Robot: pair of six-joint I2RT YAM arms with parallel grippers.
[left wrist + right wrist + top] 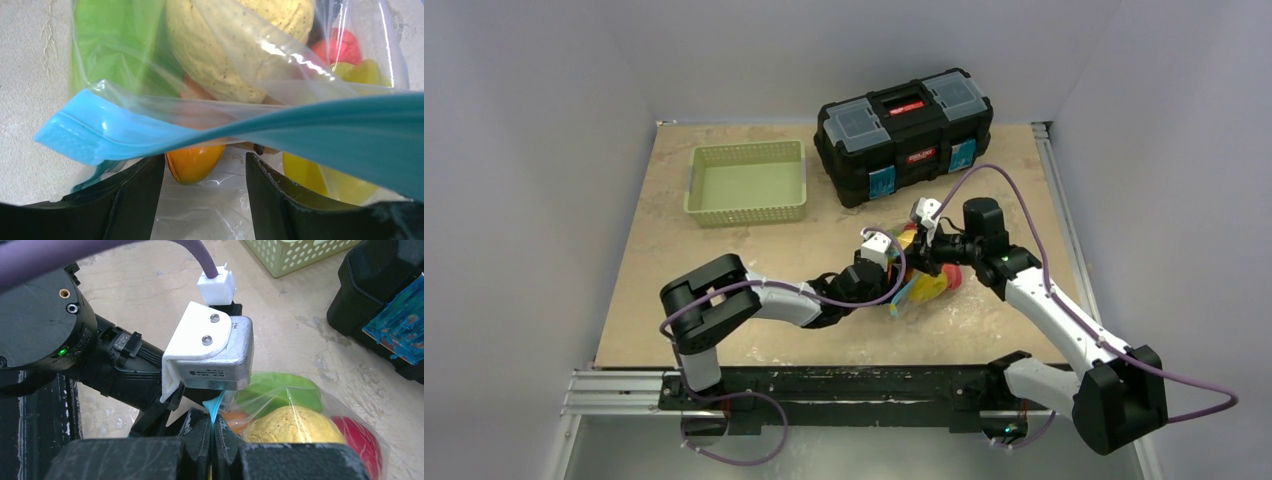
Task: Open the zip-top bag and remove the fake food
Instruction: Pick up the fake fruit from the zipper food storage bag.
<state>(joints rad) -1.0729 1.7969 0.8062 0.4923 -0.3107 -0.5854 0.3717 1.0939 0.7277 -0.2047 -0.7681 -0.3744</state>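
Zip-top bag (300,60) reads limp, slippery; fake food (235,45) light. My right hand (212,437) clamps its teal zip strip (216,407); my left hand (202,167), apart, should pinch the opposite lip.

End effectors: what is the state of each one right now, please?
Left end effector: open, holding nothing.
Right end effector: closed on the edge of the zip-top bag.
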